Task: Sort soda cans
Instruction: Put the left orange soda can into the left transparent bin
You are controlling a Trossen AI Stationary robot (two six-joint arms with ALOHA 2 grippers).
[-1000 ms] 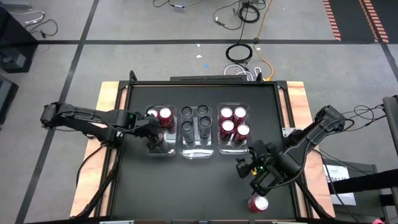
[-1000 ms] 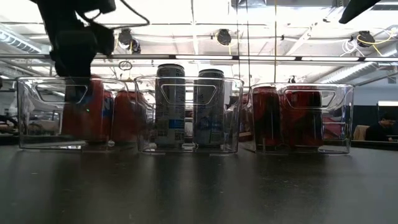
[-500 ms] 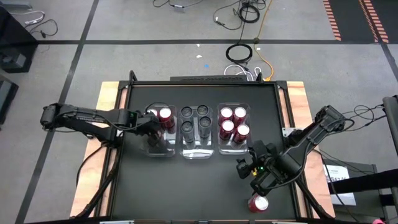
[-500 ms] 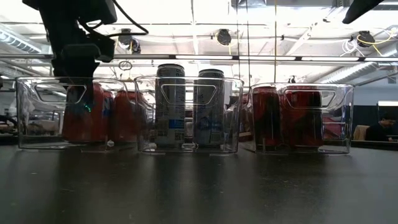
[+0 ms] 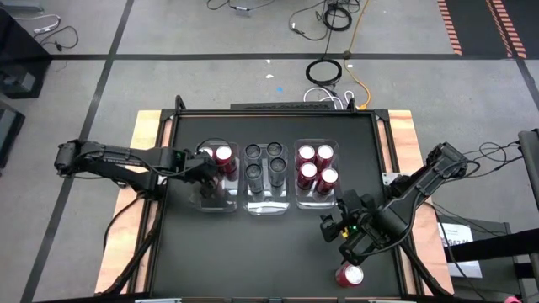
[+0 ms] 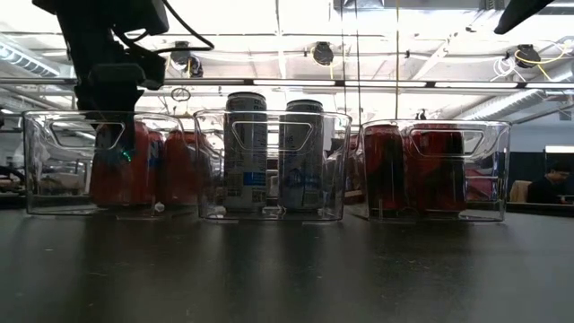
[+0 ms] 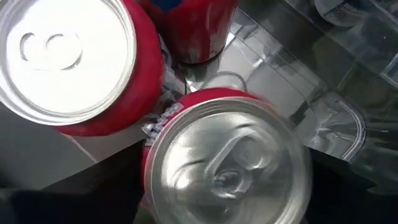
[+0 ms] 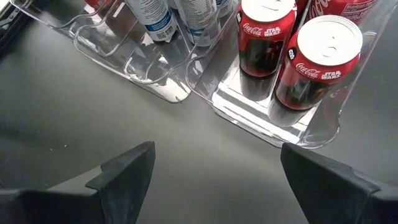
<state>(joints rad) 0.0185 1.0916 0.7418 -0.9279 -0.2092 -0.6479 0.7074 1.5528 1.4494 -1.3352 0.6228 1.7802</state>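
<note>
My left gripper (image 5: 205, 177) reaches down into the clear left bin (image 5: 216, 207), open over a red soda can (image 7: 227, 168) that stands on the bin's floor (image 6: 117, 170). Two more red cans (image 7: 62, 56) stand beside it. The middle bin holds several dark cans (image 5: 264, 164), and the right bin several red cans (image 5: 316, 166). My right gripper (image 5: 330, 229) hangs open above bare table in front of the right bin, with nothing between its fingers (image 8: 214, 162). One loose red can (image 5: 349, 274) stands on the table near the front edge. My left gripper comes at the red can from above, pointing steeply down. The bin wall and the gripper's own body hide the fingertips. The can stands upright on the left bin's floor.
The three clear bins stand side by side across the middle of the black table (image 5: 269, 244). In front of them lies open table. Wooden boards (image 5: 143, 168) edge the table left and right, and cables lie on the floor beyond the far edge.
My left gripper has hardly moved and hangs open in the left bin over the red can, which stands upright on the bin's floor.
</note>
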